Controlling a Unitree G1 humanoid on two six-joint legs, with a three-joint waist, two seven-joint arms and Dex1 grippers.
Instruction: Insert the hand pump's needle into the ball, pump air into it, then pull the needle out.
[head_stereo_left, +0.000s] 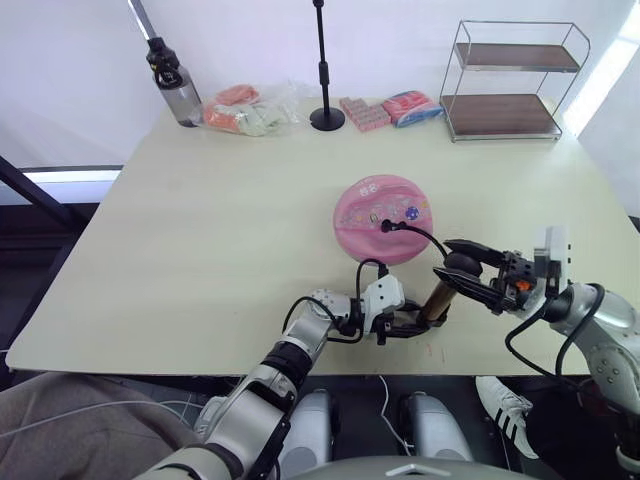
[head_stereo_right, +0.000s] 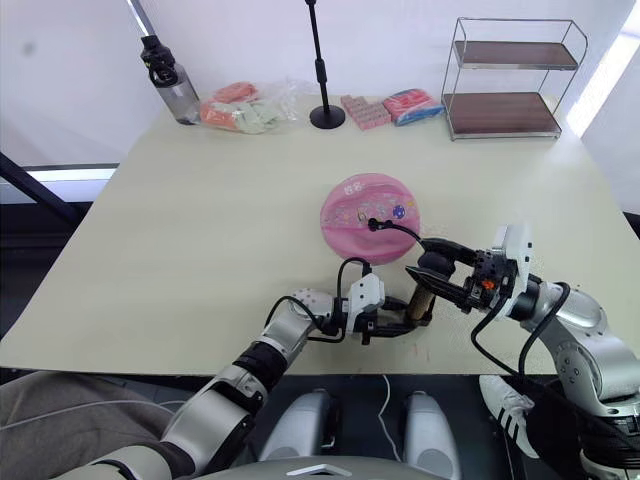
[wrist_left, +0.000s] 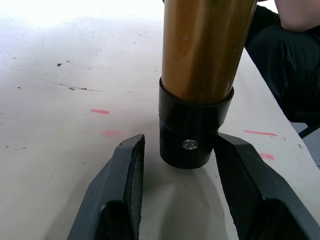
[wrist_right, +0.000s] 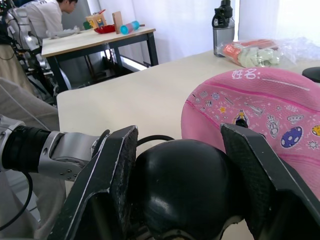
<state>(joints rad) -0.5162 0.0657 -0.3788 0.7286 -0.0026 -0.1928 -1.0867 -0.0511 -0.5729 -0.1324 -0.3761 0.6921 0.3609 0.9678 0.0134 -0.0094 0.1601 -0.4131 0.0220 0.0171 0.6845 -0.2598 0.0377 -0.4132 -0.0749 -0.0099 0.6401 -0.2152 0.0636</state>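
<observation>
Needle's seated: the hose (head_stereo_left: 425, 237) runs into the flattened ball (head_stereo_left: 382, 216) mid-table. Your left gripper (wrist_left: 177, 165) brackets the hand pump (head_stereo_left: 437, 300)'s base cap, fingers open and not quite pinching; close them firmly. Your right gripper (wrist_right: 180, 190) clasps the T-handle (wrist_right: 181, 195); stroke straight along the barrel.

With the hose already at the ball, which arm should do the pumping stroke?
The right. Its gripper sits around the pump's black handle at the top, fingers either side. The left gripper is low at the pump's base, better suited to steadying it. The hose reaches the ball.
</observation>
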